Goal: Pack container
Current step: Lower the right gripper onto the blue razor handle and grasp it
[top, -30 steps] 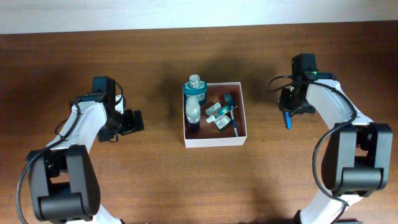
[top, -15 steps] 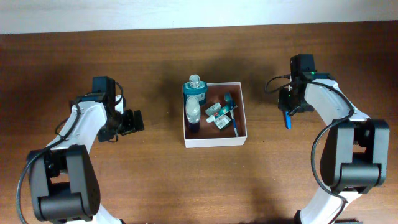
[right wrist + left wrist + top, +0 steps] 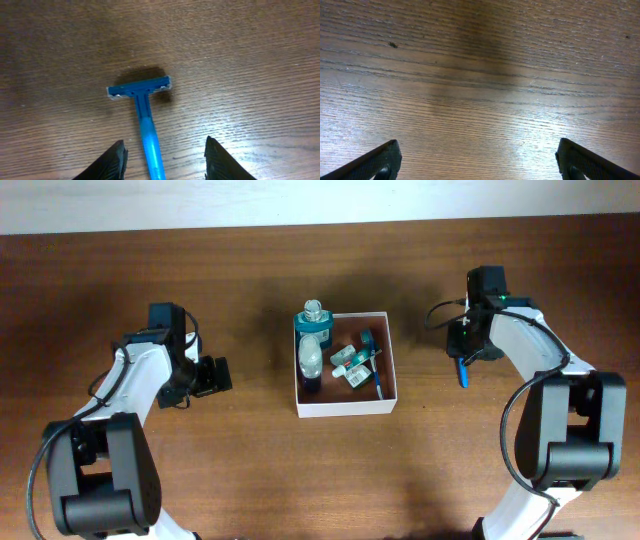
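The container (image 3: 345,408), a square white-walled box with a reddish-brown inside, sits mid-table and holds a teal bottle (image 3: 313,323), a clear bottle (image 3: 311,358), small tubes (image 3: 350,365) and a blue razor (image 3: 378,380). Another blue razor (image 3: 461,370) lies on the table right of the container; in the right wrist view (image 3: 145,115) its handle lies between the spread fingers of my right gripper (image 3: 163,162), untouched. My left gripper (image 3: 213,375) is open over bare wood (image 3: 480,165), well left of the container.
The wooden table's far edge (image 3: 320,225) meets a white surface along the top. Bare wood lies on both sides of the container.
The right arm has shifted very slightly over the razor. The left arm and the container's contents have not moved.
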